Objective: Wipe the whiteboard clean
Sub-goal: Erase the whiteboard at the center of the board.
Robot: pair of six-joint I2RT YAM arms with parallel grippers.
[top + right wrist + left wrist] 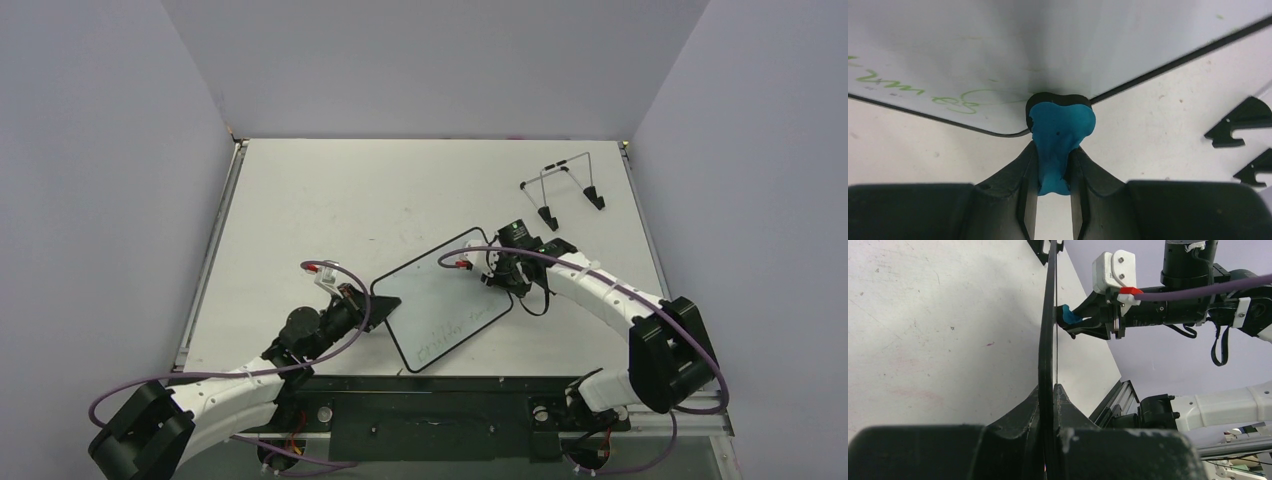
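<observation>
The top view looks down from behind the robot over the whole table (300, 200); the left wrist view sights closely edge-on along the whiteboard (1047, 340) toward the right arm (1168, 312). The right wrist view faces the whiteboard closely; all three share it.

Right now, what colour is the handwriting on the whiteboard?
Green handwriting, clearest in the right wrist view.

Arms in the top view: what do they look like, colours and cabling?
White links and black joints on left arm and right arm alike. A purple cable runs along each, ending in a red plug by a white wrist box. Black fingers.
</observation>
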